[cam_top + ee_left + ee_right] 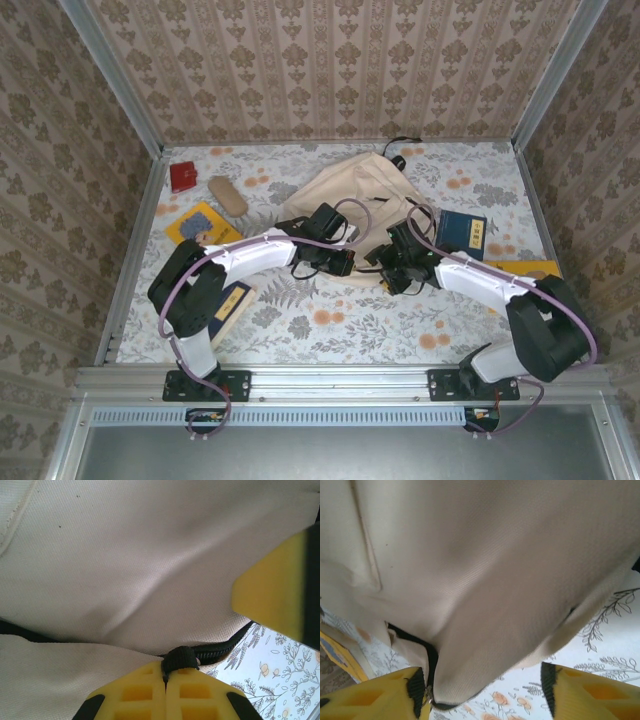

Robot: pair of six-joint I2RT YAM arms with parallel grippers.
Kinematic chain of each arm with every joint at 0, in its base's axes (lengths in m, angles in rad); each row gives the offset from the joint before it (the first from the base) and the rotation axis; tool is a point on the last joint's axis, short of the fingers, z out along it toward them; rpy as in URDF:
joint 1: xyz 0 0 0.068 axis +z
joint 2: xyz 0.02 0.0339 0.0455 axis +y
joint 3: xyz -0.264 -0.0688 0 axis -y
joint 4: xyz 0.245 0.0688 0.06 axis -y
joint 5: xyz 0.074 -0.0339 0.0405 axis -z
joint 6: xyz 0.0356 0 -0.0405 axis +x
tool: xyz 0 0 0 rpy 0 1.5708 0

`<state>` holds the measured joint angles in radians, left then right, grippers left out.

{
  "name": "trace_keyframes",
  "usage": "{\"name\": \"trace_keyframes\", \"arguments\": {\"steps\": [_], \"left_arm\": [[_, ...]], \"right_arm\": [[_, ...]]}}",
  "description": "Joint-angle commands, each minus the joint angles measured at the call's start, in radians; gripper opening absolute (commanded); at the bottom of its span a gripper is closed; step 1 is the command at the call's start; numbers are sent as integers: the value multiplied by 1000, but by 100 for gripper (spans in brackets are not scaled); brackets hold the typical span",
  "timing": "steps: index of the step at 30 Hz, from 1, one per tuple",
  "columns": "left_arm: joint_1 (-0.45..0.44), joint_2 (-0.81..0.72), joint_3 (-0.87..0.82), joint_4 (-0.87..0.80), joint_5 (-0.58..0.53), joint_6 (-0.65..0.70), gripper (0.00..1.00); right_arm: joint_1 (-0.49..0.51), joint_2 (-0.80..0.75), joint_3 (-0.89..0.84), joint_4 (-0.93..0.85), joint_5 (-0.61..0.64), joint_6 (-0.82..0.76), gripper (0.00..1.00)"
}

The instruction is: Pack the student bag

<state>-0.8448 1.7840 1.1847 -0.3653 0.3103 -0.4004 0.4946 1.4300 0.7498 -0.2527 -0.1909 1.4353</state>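
Floral table [330, 330]: student bag [350, 195] lies flat at centre-back, zip looks closed, nothing packed yet by the look of it. Loose items around it: dark blue book [462, 230] to the right, yellow book [203, 222] and small red item [183, 176] to the left.

Step in hand, my read: opening the zip.

Right gripper [485, 697] is wide, fingers straddling the bag's near corner, one touching the zipper edge and the other clear of the fabric. No grip. Left gripper [166, 675] is clamped on the black zipper pull loop [180, 658].

Next: right pinches the fabric to anchor it, then left lets go of the pull. Soft cloth will bunch otherwise.
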Motion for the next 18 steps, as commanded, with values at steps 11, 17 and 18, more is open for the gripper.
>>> {"name": "trace_keyframes", "arguments": {"steps": [11,17,18], "left_arm": [[17,7,34,-71,-136,-5,0],[56,46,73,-129,-234,-15,0],[64,50,73,-129,-239,-16,0]], "right_arm": [[6,43,-45,0,71,36,20],[6,21,-95,-15,72,10,16],[6,15,-106,-14,74,10,16]]}}
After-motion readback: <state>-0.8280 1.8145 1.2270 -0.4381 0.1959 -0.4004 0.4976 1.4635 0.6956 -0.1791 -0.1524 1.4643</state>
